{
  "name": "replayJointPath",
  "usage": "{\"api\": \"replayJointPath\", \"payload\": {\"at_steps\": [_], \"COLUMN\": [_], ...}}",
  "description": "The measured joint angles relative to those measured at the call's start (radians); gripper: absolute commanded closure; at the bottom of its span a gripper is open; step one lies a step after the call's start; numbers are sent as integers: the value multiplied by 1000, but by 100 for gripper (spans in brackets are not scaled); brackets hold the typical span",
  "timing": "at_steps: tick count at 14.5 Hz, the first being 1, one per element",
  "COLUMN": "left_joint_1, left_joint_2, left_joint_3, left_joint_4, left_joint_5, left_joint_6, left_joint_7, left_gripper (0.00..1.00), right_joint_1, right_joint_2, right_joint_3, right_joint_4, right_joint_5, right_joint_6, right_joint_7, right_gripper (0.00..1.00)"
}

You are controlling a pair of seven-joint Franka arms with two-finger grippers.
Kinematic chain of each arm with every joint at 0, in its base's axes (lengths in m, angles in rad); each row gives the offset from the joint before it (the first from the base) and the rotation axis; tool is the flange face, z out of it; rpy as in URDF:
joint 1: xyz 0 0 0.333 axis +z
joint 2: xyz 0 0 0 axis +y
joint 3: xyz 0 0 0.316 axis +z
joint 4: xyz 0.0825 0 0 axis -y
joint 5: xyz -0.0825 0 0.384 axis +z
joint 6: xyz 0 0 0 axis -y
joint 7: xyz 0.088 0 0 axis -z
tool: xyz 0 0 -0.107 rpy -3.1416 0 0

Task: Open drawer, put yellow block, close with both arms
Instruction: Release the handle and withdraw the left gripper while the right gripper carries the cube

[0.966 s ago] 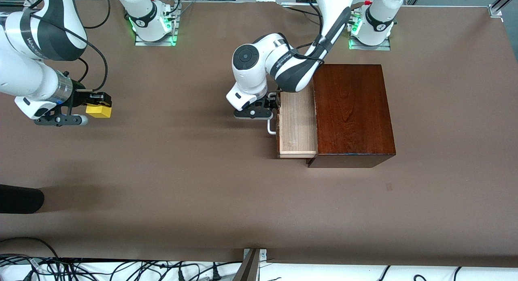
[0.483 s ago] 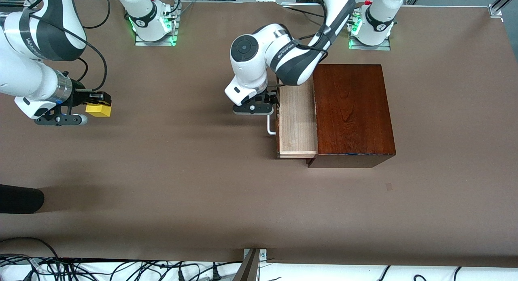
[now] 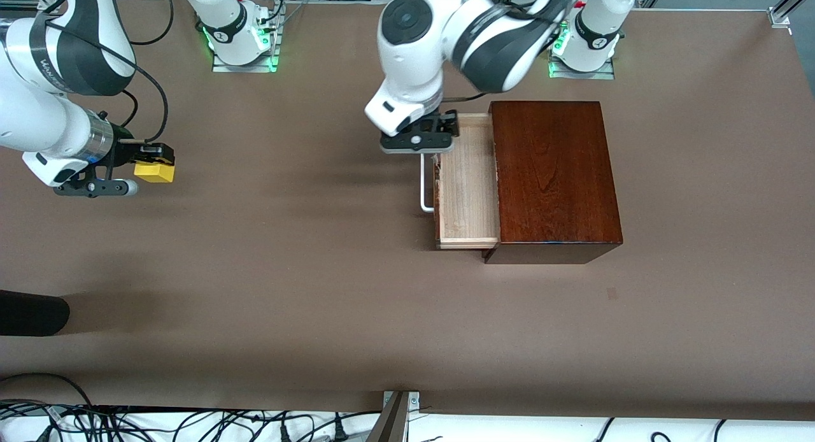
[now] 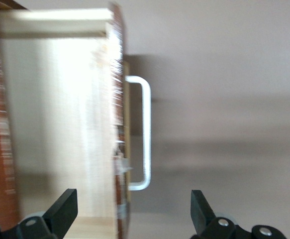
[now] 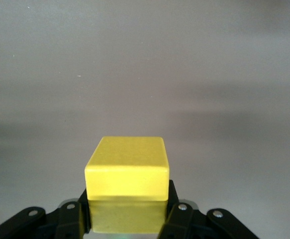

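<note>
Gripping the yellow block (image 3: 155, 172) between its fingers, the right pincer (image 3: 150, 162) hangs over bare worktop (image 3: 286, 289) toward the right arm's end, well apart from the wooden box (image 3: 554, 174). Drawer (image 3: 468, 187) sits pulled out of the box, pale tray exposed, white handle (image 3: 425, 187) on its front. Left pincer (image 3: 417, 136) hovers over the drawer's corner farthest from the front camera, fingers (image 4: 62, 211) spread wide, holding nothing; it looks clear of the handle, though the left wrist view is blurry.
</note>
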State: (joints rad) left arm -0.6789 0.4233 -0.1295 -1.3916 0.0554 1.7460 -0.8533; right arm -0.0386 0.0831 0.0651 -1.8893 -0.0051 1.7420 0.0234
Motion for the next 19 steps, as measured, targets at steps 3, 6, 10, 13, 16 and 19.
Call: {"api": "replayJointPath", "payload": {"at_steps": [3, 6, 10, 13, 16, 19], "left_joint_1": [96, 196, 334, 370, 391, 401], "left_joint_2": [-86, -187, -315, -405, -468, -492], "left_joint_3": [-5, -4, 20, 102, 219, 313], "left_joint_4": [-46, -109, -189, -258, -296, -312], "left_joint_5": [-1, -1, -2, -19, -60, -65], "left_joint_6": [-20, -55, -112, -118, -151, -162], "left_joint_7": [37, 151, 365, 514, 664, 757], "left_gripper": [0, 0, 0, 0, 0, 0], "right_joint_1": [2, 27, 151, 283, 414, 532], "right_joint_2": [0, 0, 19, 66, 143, 254], "right_joint_3": [4, 13, 20, 24, 27, 27], "right_joint_4": [9, 33, 75, 138, 241, 391], "right_joint_5": [0, 0, 0, 3, 33, 78], "right_joint_6": [-9, -36, -62, -68, -67, -64], "right_joint_7": [14, 68, 237, 421, 633, 823], "right_gripper": [100, 100, 100, 100, 100, 100]}}
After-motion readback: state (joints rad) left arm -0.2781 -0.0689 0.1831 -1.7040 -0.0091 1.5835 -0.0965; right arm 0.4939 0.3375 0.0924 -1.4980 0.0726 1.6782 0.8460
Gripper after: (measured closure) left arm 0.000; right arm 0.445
